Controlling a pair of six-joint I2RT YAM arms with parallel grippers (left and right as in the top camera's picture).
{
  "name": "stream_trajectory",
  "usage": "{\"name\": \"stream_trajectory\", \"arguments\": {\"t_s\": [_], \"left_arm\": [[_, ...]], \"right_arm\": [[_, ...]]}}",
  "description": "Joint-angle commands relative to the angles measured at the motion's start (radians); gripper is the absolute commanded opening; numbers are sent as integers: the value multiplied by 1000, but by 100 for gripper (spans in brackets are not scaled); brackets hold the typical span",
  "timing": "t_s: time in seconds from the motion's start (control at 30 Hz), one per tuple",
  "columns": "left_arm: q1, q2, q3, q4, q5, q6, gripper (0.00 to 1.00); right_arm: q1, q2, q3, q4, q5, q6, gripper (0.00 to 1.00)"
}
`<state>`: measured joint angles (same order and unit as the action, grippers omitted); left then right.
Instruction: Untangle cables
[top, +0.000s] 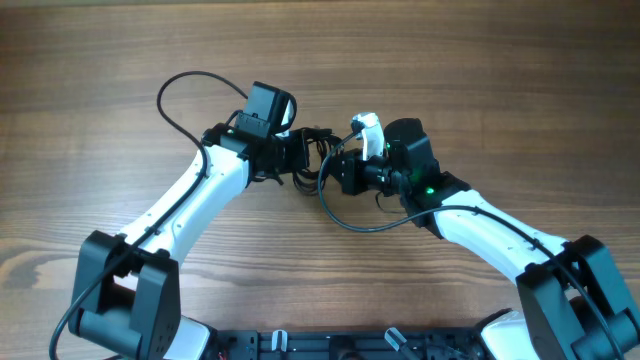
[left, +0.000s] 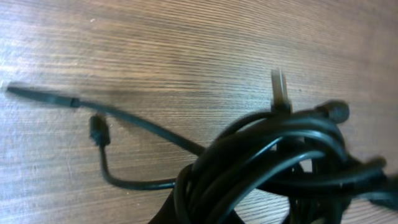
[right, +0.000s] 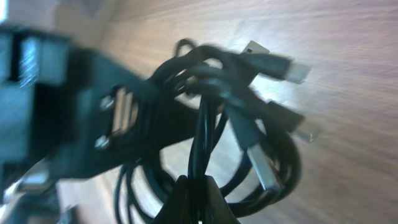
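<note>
The cables (top: 316, 150) are thin black wires bunched in a knot between my two grippers, mid-table. In the left wrist view the bundle (left: 273, 162) fills the lower right, with two loose plug ends trailing left on the wood. My left gripper (top: 296, 152) is shut on the knot's left side; its fingers are mostly hidden under the wires (left: 199, 211). My right gripper (top: 338, 168) is shut on strands of the knot (right: 202, 193). Several USB plug ends (right: 264, 168) hang from the bundle.
A thicker black arm cable (top: 190, 90) loops behind the left arm, and another (top: 350, 215) loops in front of the right arm. The wooden table (top: 500, 80) lies all round. The left gripper (right: 74, 118) shows close beside the bundle in the right wrist view.
</note>
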<state>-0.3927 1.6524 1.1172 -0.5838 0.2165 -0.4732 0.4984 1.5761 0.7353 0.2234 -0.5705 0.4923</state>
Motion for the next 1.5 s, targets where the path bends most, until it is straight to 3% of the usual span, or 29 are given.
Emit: {"name": "stream_trajectory", "arguments": {"t_s": [0.0,0.07,0.17,0.37,0.47,0.5,0.57,0.63,0.7,0.8,0.83,0.9,0.93,1.07,1.17,1.2,1.23,1.27,1.3,1.33,1.37,1.43,1.47], "left_arm": [[43,3,9,19,-32,-229,4],[105,3,9,16,-32,-316,4],[196,3,9,-14,-31,-343,4],[231,3,9,-42,37,-314,4],[222,3,9,7,142,-32,4],[207,3,9,2,142,94,4],[180,3,9,-8,142,219,4],[130,3,9,-11,142,362,4],[91,3,9,-11,142,481,4],[27,3,9,-11,142,699,4],[3,3,9,-10,142,767,4],[-15,3,9,-4,125,792,4],[-15,3,9,-4,123,791,4],[28,3,9,-4,36,608,6],[72,-5,9,-3,36,387,42],[91,-18,10,-3,36,289,46],[116,-42,14,-3,36,176,69],[135,-61,16,-3,39,62,80],[143,-76,16,-3,87,-14,91],[143,-83,16,7,179,-22,93],[142,-84,16,-2,248,-21,93],[137,-81,16,-19,292,-123,42],[136,-81,16,-29,292,-209,35]], "right_arm": [[20,4,3,-4,-383,-5,5],[18,4,3,-23,-459,-21,4],[-18,4,3,-55,-447,-20,5],[-61,4,3,-89,-100,116,8],[-59,4,3,-78,-100,167,34],[-59,4,3,-72,-115,196,51],[-59,4,3,-46,-122,199,66],[-60,4,3,9,-122,184,87],[-60,4,3,31,-121,101,95],[-59,4,3,-38,-120,-23,96],[-59,4,2,-66,-121,-23,88],[-60,4,2,-88,-98,-24,29],[-60,4,2,-92,-79,-20,7],[-60,4,2,-90,-67,-17,5],[-60,4,2,-89,19,65,4],[-60,4,2,-90,21,65,4],[-60,4,2,-90,21,65,5],[-60,4,2,-90,25,65,4],[-60,4,2,-90,25,65,4],[-59,4,2,-89,25,65,4],[-60,4,2,-89,26,65,4],[-59,4,2,-90,37,65,4],[-60,4,2,-90,37,65,4]]}}
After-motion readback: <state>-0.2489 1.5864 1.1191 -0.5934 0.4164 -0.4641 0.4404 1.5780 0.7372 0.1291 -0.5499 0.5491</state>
